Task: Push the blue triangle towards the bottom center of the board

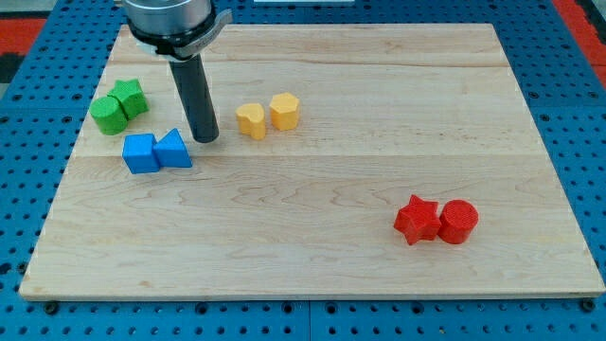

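One blue triangle, my tip just up-right, open board below; no claw.

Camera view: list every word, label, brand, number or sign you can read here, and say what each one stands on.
None: no readable text shows anywhere in this view.
The wooden board, the blue triangle, the other coloured blocks and the dark rod above my tip carry no print, label or number.
The blue pegboard around the board shows only holes.
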Motion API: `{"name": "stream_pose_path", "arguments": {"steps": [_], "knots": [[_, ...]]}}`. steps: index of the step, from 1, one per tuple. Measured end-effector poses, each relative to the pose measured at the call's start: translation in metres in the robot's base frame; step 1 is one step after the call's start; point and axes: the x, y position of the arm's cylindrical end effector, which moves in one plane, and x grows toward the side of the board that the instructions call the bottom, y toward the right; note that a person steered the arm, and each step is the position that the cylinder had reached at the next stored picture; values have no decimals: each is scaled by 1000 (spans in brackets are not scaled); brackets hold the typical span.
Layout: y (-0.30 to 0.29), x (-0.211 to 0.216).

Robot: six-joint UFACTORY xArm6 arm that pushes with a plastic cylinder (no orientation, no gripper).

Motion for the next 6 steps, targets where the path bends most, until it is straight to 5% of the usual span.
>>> {"name": "stream_pose_path", "arguments": {"steps": [2, 4, 5, 6], "knots": [[-48, 24], [16, 105], [-22, 68], [-39, 112]]}}
